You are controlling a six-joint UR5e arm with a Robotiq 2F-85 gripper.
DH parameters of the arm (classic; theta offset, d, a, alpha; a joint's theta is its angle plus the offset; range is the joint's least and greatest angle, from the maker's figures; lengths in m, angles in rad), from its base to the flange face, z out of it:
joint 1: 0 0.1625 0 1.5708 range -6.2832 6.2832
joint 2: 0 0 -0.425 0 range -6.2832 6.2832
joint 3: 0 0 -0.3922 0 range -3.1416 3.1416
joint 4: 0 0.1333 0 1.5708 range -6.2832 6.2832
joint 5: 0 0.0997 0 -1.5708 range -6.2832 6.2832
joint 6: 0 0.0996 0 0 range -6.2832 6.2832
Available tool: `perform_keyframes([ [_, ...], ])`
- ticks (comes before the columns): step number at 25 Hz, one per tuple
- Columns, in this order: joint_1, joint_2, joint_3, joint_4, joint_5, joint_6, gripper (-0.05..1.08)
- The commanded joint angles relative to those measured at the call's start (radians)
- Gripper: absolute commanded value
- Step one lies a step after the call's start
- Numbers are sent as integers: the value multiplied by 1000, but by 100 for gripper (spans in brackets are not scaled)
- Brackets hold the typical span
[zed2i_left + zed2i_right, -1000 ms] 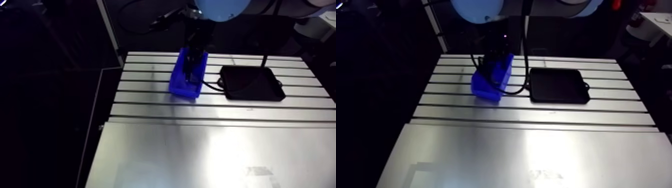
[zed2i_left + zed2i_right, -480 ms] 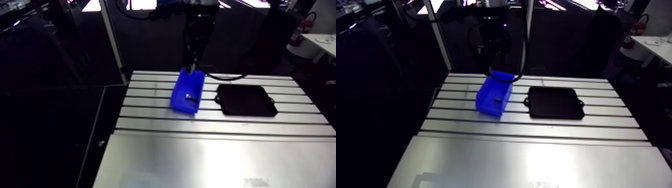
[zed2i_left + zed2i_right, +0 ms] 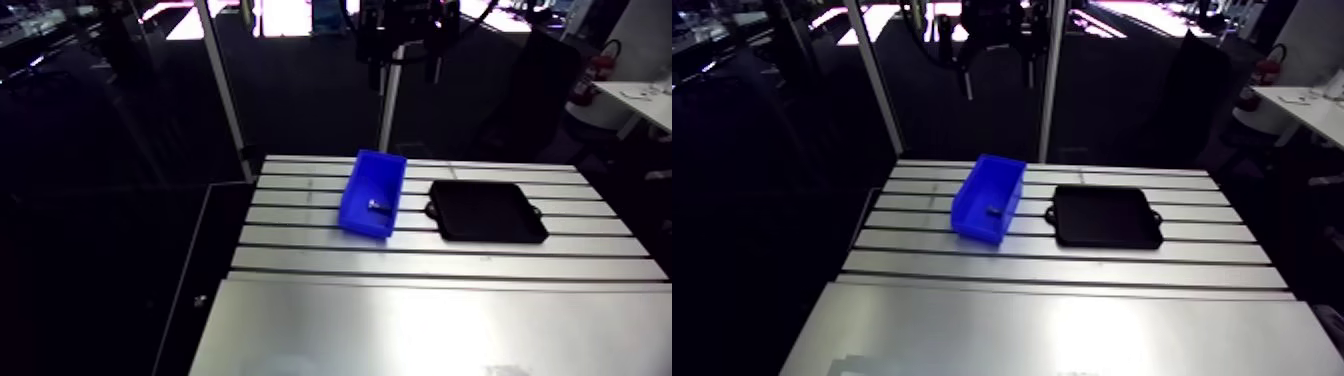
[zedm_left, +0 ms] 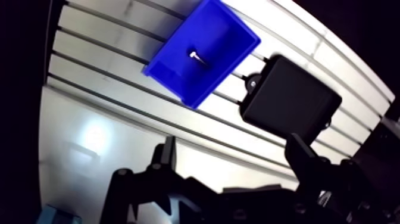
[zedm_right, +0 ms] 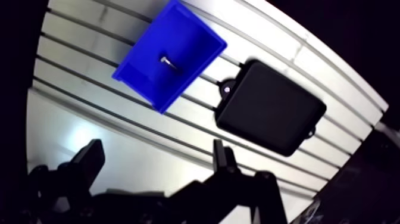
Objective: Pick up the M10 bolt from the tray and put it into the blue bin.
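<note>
The M10 bolt (image 4: 197, 56), small and silvery, lies on the floor of the blue bin (image 4: 178, 80); the arm view shows the same bolt (image 3: 377, 206) in the bin (image 3: 362, 222). Beside the bin sits the black tray (image 3: 487, 211), and nothing shows in it. My gripper (image 4: 232, 155) hangs high above the table, well clear of the bin and the tray (image 4: 290, 98). It is open, fingers (image 4: 166, 154) wide apart with nothing between them. In the arm view the gripper (image 3: 404, 62) is dark and small at the upper edge.
The slotted aluminium table (image 3: 300, 235) carries the bin and tray at its far end. A smooth metal plate (image 3: 420, 325) covers the near half. An upright post (image 3: 228, 100) stands at the table's far left corner, another post (image 3: 390, 110) behind the bin.
Earlier my gripper was down inside the blue bin; it has since risen far above the table, leaving the bolt lying in the bin. The arm camera lifted with it.
</note>
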Motion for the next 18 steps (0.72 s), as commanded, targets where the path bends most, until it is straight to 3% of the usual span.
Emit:
perform_keyframes([
  [1,-34,-42,-83,109,-30,403,2],
  [10,-34,-76,-170,185,-24,476,2],
  [18,-33,-103,-163,204,-19,482,2],
])
